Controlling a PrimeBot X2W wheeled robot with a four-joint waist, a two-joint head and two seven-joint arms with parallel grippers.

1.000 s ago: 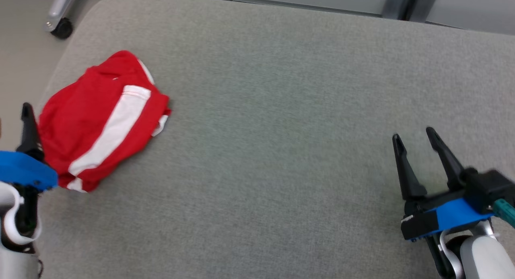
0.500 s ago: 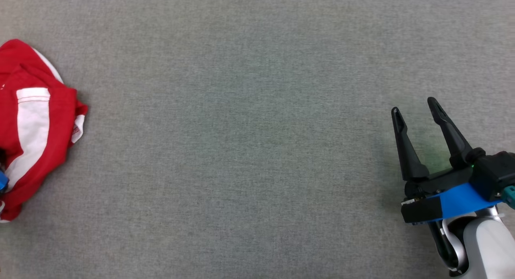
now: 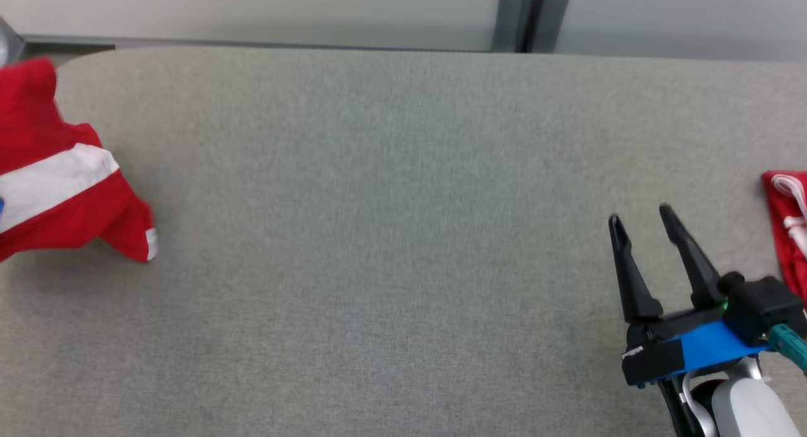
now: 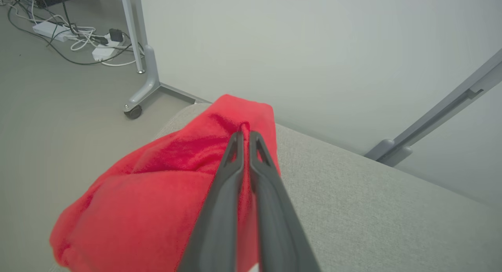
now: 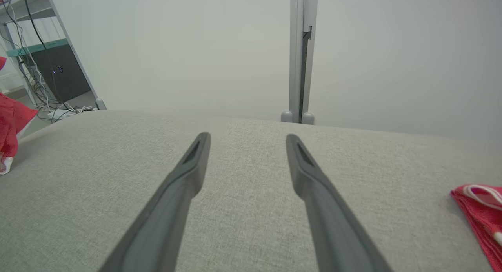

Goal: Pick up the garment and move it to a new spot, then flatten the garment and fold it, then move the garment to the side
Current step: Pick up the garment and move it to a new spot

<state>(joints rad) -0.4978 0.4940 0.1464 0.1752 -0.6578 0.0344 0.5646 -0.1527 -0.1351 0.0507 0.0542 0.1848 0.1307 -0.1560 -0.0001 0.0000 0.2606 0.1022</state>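
Since the earlier head views the camera has shifted, and the garment [image 3: 60, 191] no longer lies in a flat heap. It now hangs bunched at the left edge of the view, with a loose corner pointing down and to the right.

Table [image 3: 391, 248]: grey fabric surface with a rounded far-left corner, its far edge against a pale wall.

Garment: red cloth with a broad white band across it and a narrow white edge at the hanging corner. It is over the table's far-left part and casts a soft shadow on the surface below. Whether the corner touches the table cannot be told. In the left wrist view the cloth is gathered in a thick fold around the fingers. The head view is blurred here, so any lettering cannot be read.

Second red piece [image 3: 787, 226]: lies flat at the table's right edge, with white cord on it, well apart from the garment.

Left gripper [image 4: 244, 135]: fingers pressed almost together, pinching a ridge of the red cloth between the tips.

Right gripper [image 3: 640, 215]: fingers spread wide, holding nothing. It sits above the table's right part, near the second red piece but not touching it.
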